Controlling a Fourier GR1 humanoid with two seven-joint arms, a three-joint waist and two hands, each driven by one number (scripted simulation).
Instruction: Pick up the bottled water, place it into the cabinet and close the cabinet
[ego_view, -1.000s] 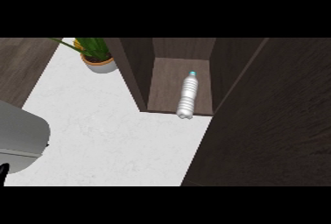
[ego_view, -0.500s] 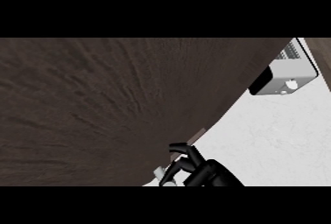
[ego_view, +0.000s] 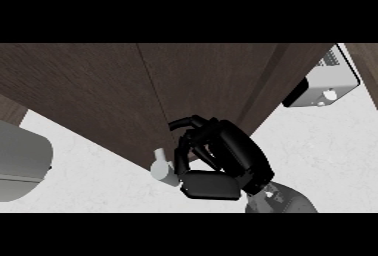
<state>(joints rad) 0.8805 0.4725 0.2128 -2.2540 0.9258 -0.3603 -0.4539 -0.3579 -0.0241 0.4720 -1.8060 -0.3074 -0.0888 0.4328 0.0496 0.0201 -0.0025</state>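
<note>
One right hand (ego_view: 221, 152), fingers curled on nothing, presses the cabinet door (ego_view: 111, 90) beside its pale handle (ego_view: 164, 167); pushing steadily near that edge should close it flush.

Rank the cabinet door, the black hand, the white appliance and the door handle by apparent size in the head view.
Largest to smallest:
1. cabinet door
2. right hand
3. white appliance, partly hidden by the door and farther off, so its rank against the hand is unsure
4. door handle
</note>
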